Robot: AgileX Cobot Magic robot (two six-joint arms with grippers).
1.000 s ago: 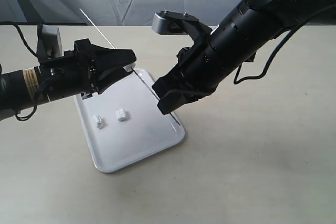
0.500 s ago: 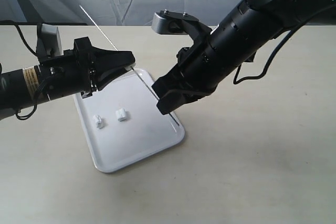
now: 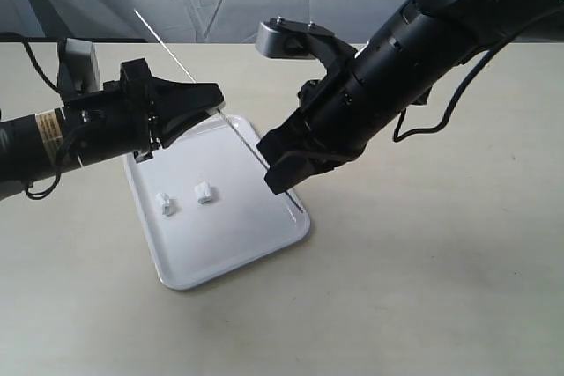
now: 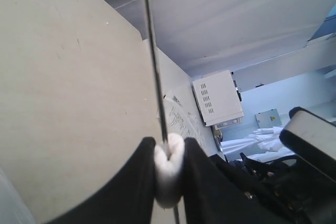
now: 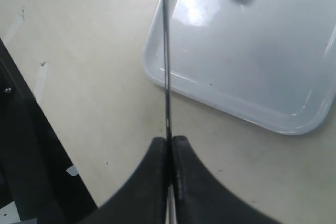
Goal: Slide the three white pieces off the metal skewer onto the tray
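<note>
Pinching last piece [image 4: 168, 174] with our left gripper [image 3: 212, 100]; right gripper [image 5: 169, 144] clamps skewer [image 5: 165, 51]; two pieces [image 3: 204, 191] on tray [image 3: 251, 226], 9 o'clock side.

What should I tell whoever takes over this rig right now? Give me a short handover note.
Left gripper: shut on the last small white cylindrical piece, which is threaded on the thin silver metal skewer.
Right gripper: shut on the skewer's lower end, holding it tilted over the flat white rectangular plastic tray.
Done: two white pieces lie loose on the tray, side by side.
Left to do: slide the gripped piece off the skewer so it lands on the tray.
</note>
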